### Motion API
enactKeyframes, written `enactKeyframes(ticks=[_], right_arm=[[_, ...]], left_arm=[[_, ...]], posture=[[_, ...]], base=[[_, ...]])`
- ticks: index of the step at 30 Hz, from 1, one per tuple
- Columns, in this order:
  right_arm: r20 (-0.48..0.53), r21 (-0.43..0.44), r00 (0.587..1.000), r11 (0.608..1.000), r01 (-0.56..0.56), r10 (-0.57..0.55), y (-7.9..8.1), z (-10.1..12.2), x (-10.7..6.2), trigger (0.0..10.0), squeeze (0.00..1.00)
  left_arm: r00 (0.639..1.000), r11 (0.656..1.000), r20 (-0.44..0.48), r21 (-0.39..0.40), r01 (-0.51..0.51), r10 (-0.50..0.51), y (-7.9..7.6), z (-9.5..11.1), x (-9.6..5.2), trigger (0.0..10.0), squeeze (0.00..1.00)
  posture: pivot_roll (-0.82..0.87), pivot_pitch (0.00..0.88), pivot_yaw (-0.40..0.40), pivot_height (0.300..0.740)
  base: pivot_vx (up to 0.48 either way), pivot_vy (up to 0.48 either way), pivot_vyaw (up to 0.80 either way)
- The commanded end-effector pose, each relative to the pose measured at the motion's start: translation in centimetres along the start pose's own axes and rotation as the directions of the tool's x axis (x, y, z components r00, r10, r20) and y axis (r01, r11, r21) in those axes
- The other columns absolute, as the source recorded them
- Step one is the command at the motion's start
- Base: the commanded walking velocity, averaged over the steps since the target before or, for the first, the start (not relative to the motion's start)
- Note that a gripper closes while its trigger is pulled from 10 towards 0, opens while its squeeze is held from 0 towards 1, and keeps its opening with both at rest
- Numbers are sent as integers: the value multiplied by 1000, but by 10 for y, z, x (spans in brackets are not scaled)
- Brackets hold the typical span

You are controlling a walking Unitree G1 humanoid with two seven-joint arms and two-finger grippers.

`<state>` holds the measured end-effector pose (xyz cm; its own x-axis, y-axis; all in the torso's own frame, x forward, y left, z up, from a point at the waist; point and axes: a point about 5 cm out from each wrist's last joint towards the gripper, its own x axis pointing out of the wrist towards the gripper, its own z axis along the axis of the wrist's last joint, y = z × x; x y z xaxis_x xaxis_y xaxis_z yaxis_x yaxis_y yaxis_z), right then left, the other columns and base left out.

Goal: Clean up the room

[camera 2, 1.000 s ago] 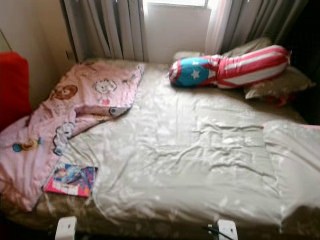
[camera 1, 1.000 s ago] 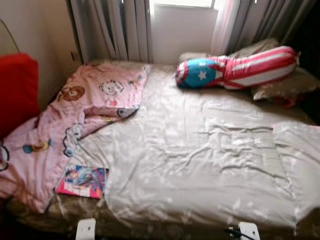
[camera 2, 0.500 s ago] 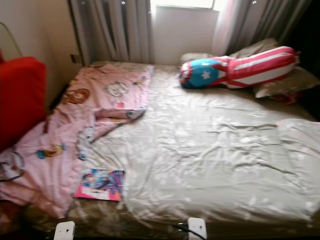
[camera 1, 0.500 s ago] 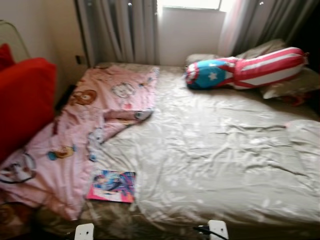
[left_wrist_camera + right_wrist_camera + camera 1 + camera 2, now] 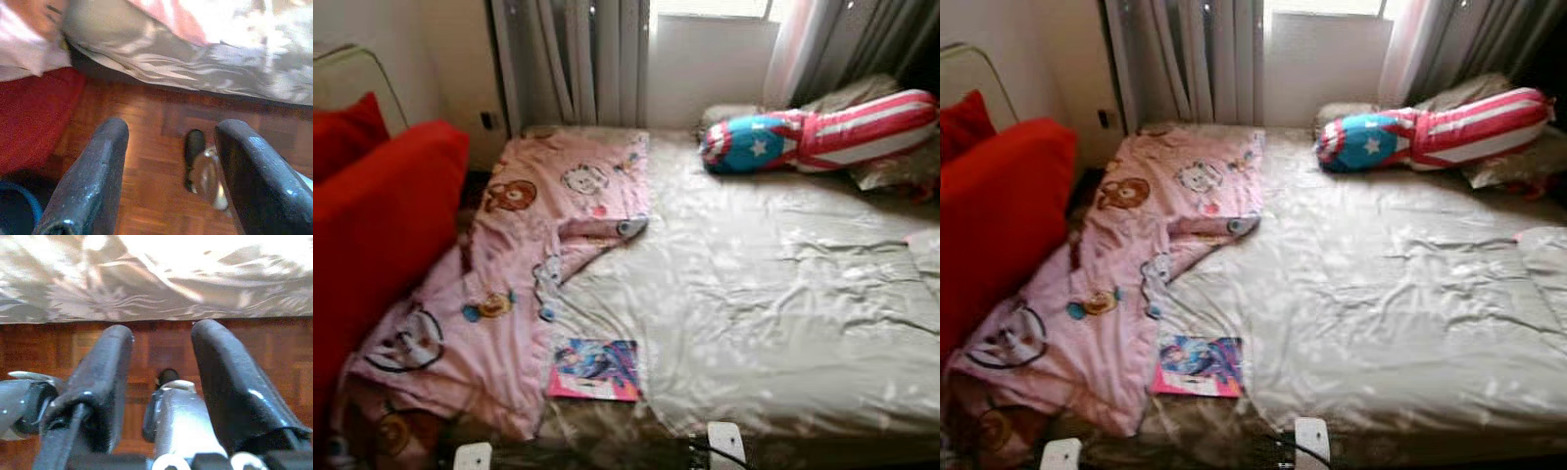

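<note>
A bed (image 5: 773, 284) with a rumpled beige sheet lies before me. A pink cartoon-print blanket (image 5: 519, 264) is bunched along its left side. A colourful book (image 5: 595, 368) rests near the bed's front edge, beside the blanket. A red, white and blue star bolster (image 5: 818, 137) lies at the head of the bed. My left gripper (image 5: 168, 176) hangs open over the wooden floor by the bed's side. My right gripper (image 5: 161, 382) hangs open too, with nothing between its fingers.
A big red cushion (image 5: 372, 235) stands at the left, close to the bed. Grey curtains (image 5: 573, 59) and a window are behind the bed. Beige pillows (image 5: 891, 166) sit at the back right. Parquet floor (image 5: 156, 132) runs under the bed's edge.
The camera has swung left: the bed and bolster shifted right in the picture, and the red cushion now takes up more of the left side. Nothing on the bed has moved.
</note>
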<state>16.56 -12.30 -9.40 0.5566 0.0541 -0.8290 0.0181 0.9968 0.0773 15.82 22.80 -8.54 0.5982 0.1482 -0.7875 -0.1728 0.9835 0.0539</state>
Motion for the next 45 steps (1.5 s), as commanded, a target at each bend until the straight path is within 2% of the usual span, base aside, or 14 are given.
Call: enactKeyframes(ticks=[1,8,9,19,33,45], right_arm=[[-21,15,999,1000,27,-27,-14,-7,-2,10000,1000],[-25,9,999,1000,27,-27,-16,-7,-2,10000,1000],[-25,8,999,1000,27,-27,-16,-7,-2,10000,0],[-18,-6,1000,1000,14,-14,-17,-5,-2,10000,0],[-17,-6,1000,1000,12,-12,-16,-4,-1,10000,0],[-9,24,1000,999,23,-23,-17,-3,-1,10000,0]], left_arm=[[1000,1000,-23,7,21,-21,-8,-5,0,10000,0],[999,1000,-21,3,24,-24,-10,-4,0,10000,0],[999,1000,-21,3,25,-25,-10,-4,0,10000,0],[999,1000,-21,0,31,-31,-12,-4,0,10000,0],[999,999,-16,0,32,-32,-12,-2,1,10000,0],[999,999,-10,5,36,-36,-13,-1,1,10000,0]], posture=[[10,0,-38,740],[11,3,-40,740],[11,3,-40,740],[10,25,-40,740],[12,30,-37,740],[13,30,-37,740]], base=[[0,0,0],[0,0,0],[0,0,0],[0,0,0],[0,0,780],[0,0,0]])
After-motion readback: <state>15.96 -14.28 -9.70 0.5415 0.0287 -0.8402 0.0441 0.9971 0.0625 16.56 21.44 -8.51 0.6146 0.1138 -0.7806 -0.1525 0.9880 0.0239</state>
